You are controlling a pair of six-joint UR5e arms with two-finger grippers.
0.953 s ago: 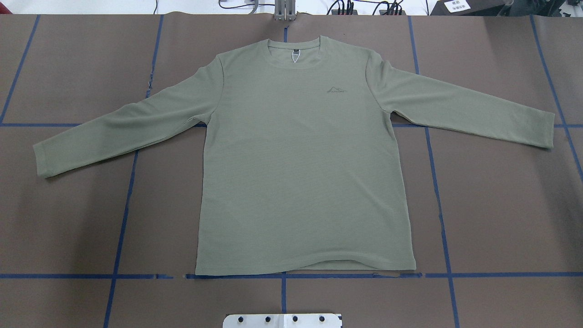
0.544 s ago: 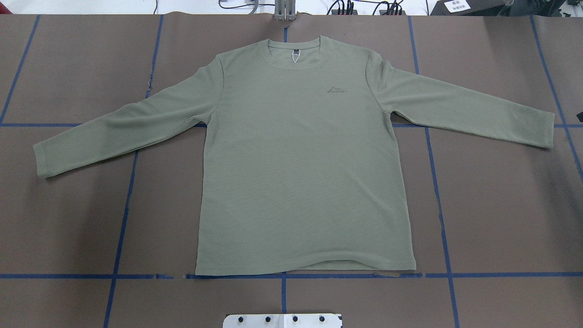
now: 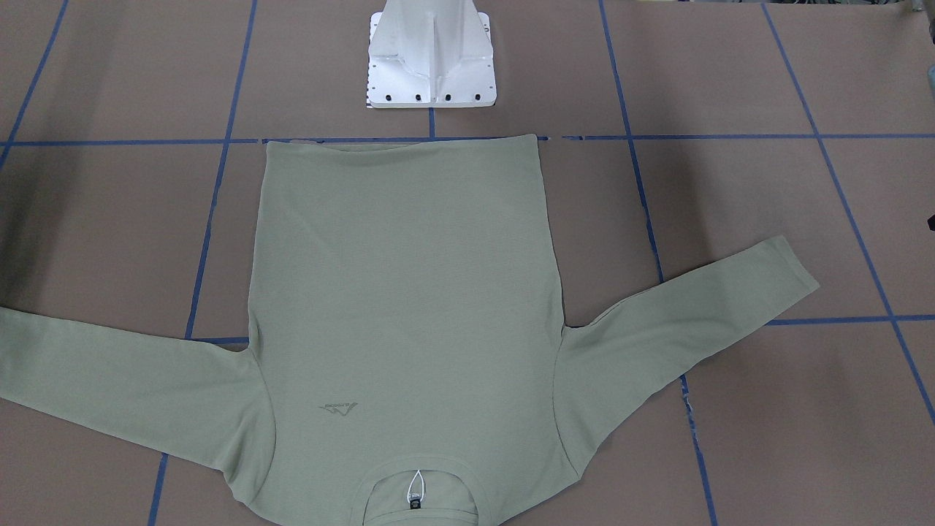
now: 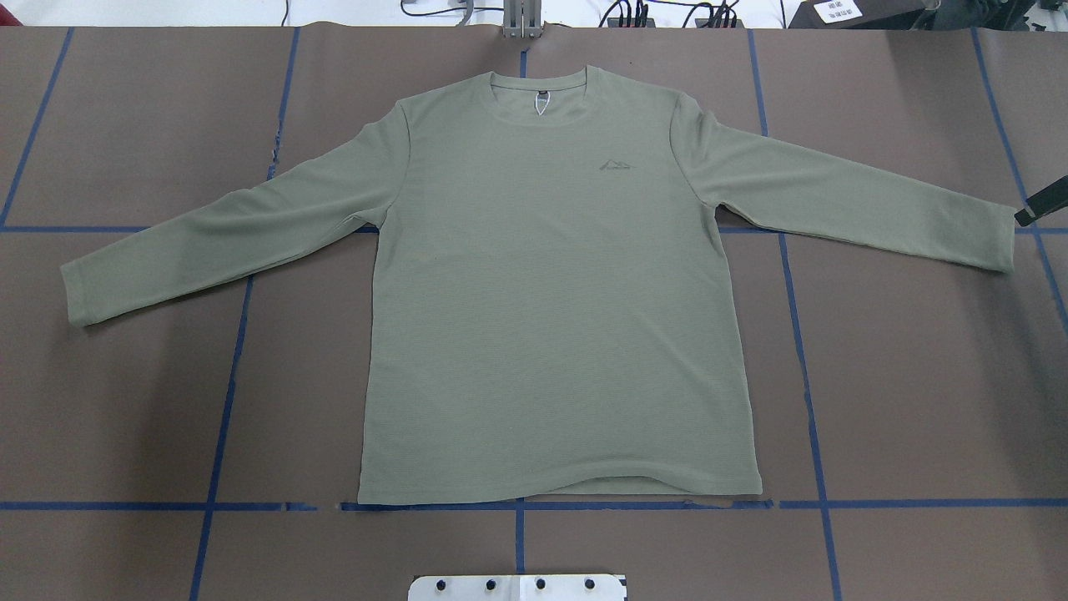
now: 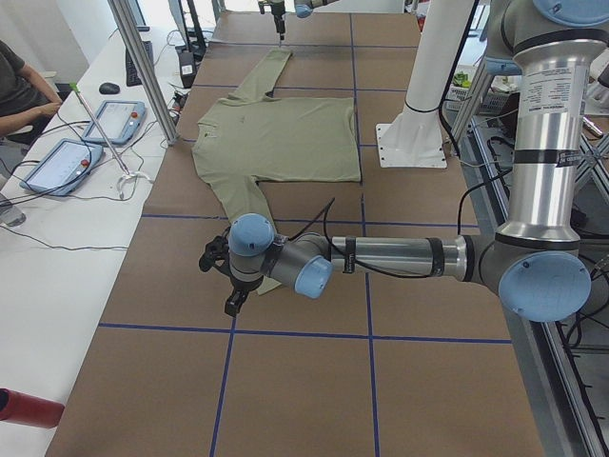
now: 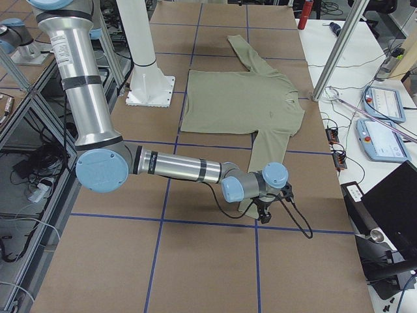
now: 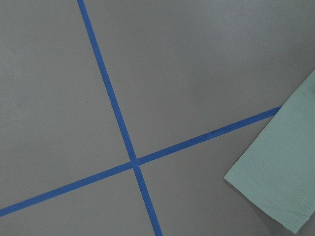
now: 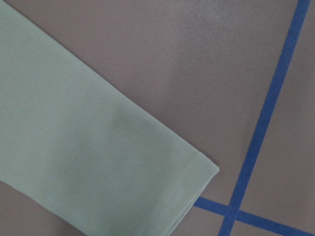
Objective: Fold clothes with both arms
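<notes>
The shirt (image 4: 559,292) is laid flat, front side up, on the brown table (image 4: 918,376), which is marked into squares by blue tape lines (image 4: 229,376). In the overhead view the collar (image 4: 542,92) is turned toward 12 o'clock and the hem (image 4: 559,492) toward 6 o'clock, near the white pedestal base (image 4: 517,587). The sleeves are spread wide. The 9 o'clock cuff (image 4: 79,292) and the 3 o'clock cuff (image 4: 997,238) lie well apart on either side of the body. A small chest logo (image 4: 617,164) is seen at 1 o'clock of the body's middle.

In the left side view the left arm (image 5: 400,255) is stretched low over the table. The left gripper (image 5: 233,303) is held just beside the end of the 9 o'clock cuff. By the left wrist camera only that cuff is shown, at 4 o'clock, with a tape crossing at 7 o'clock. No fingers are seen, so it cannot be told how far this pincer is parted or whether anything is gripped.

In the right side view the right arm (image 6: 182,168) is likewise reached out low. The right gripper (image 6: 264,214) is hung over the end of the 3 o'clock cuff. In the overhead view only a black sliver of it is seen, at the 3 o'clock edge, close to that cuff. By the right wrist camera the sleeve end is shown from 9 o'clock, with a tape crossing at 5 o'clock. The spread of this pincer cannot be told either, nor can any contact with the cloth.
</notes>
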